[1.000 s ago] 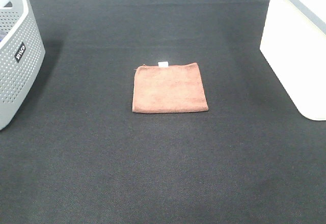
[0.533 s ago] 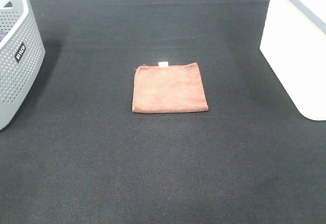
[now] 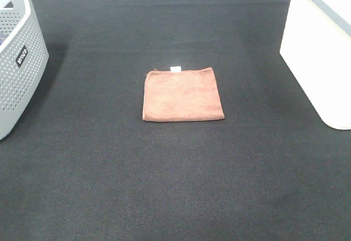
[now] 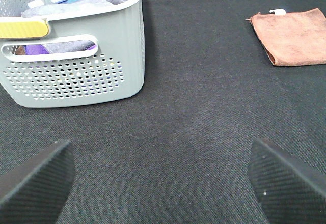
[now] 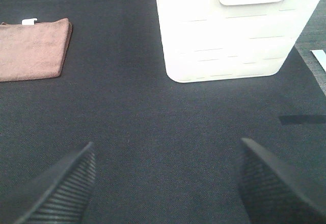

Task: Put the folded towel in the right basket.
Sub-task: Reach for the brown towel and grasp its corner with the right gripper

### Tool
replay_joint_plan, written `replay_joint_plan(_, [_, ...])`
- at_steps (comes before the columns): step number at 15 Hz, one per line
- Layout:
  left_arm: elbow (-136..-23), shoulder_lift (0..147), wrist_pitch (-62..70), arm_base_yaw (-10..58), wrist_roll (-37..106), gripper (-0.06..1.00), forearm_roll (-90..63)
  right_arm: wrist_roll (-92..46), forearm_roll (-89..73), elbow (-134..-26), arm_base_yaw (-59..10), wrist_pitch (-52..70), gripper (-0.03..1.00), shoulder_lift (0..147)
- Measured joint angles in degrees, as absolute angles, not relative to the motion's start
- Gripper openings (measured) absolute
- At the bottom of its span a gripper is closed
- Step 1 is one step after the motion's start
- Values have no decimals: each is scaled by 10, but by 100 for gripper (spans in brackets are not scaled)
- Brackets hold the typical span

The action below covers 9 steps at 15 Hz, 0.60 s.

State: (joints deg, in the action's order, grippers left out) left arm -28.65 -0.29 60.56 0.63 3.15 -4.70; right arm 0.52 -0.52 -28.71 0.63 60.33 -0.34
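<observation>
The folded towel [image 3: 182, 95], reddish-brown with a small white tag on its far edge, lies flat in the middle of the black table. It also shows in the left wrist view [image 4: 293, 43] and the right wrist view [image 5: 33, 49]. The right basket [image 3: 322, 49], cream-white with a grey rim, stands at the right edge; it also shows in the right wrist view [image 5: 234, 28]. My left gripper [image 4: 160, 183] is open and empty above bare mat near the grey basket. My right gripper [image 5: 165, 183] is open and empty in front of the cream basket. Neither arm shows in the exterior view.
A grey perforated basket [image 3: 16, 60] with a black label stands at the left edge; the left wrist view shows it [image 4: 76, 66] holding several cloths. The table is covered in black mat [image 3: 175, 186].
</observation>
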Motion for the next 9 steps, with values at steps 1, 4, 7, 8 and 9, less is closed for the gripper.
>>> replay_joint_plan(1, [-286,-3,606,6,32,88,-47,5,-5,-287,6,603,72,-3])
replay_joint_plan(4, [-286,-3,606,6,32,88,-47,5,-5,-287,6,603,72,-3])
replay_joint_plan(7, [-286,-3,606,6,32,88,-47,5,-5,-287,6,603,72,-3])
replay_joint_plan(8, [-286,-3,606,6,32,88,-47,5,-5,-287,6,603,72,-3])
replay_joint_plan(9, [-286,-3,606,6,32,88,-47,5,-5,-287,6,603,72,-3])
